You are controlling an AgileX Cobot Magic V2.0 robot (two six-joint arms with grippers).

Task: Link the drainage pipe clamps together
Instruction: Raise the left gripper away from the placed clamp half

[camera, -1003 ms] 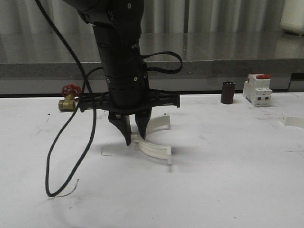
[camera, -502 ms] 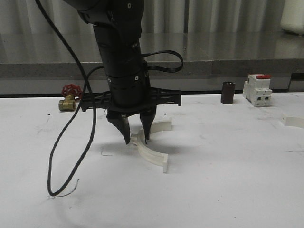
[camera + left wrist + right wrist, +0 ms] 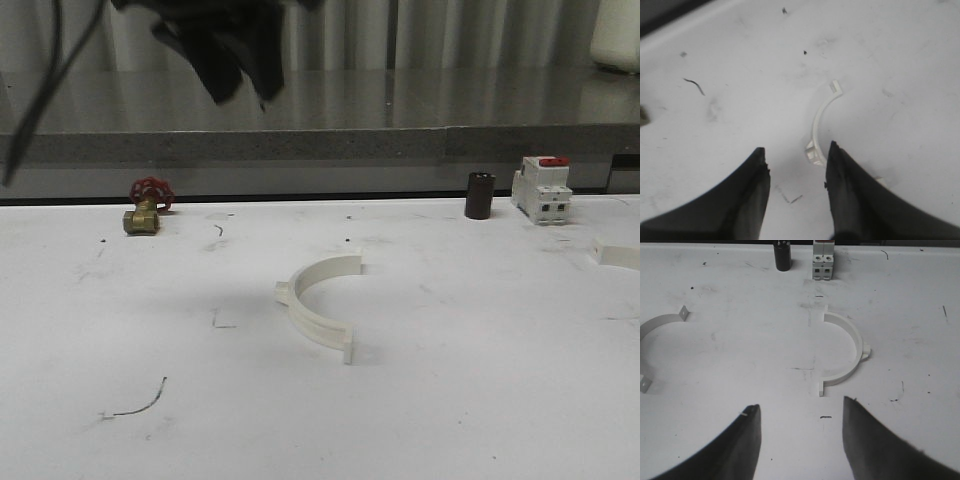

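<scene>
One white half-ring drainage pipe clamp (image 3: 318, 300) lies flat mid-table, its opening facing right and its nub on the left. It also appears in the left wrist view (image 3: 819, 122) and at the edge of the right wrist view (image 3: 655, 332). A second clamp (image 3: 847, 352) lies apart from it to the right, just in front of the breaker, and is cut off by the front view's edge (image 3: 615, 253). My left gripper (image 3: 240, 85) hangs high and blurred over the table, open and empty (image 3: 796, 157). My right gripper (image 3: 800, 412) is open and empty, short of the second clamp.
A brass valve with a red handle (image 3: 145, 208) sits at the back left. A dark cylinder (image 3: 480, 195) and a white breaker with a red top (image 3: 542, 188) stand at the back right. A dark curved mark is on the table at the front left. A grey ledge runs behind.
My left gripper opened around the middle clamp's nub, let it go and rose quickly up and to the left. The clamp stays flat on the table, turned slightly.
</scene>
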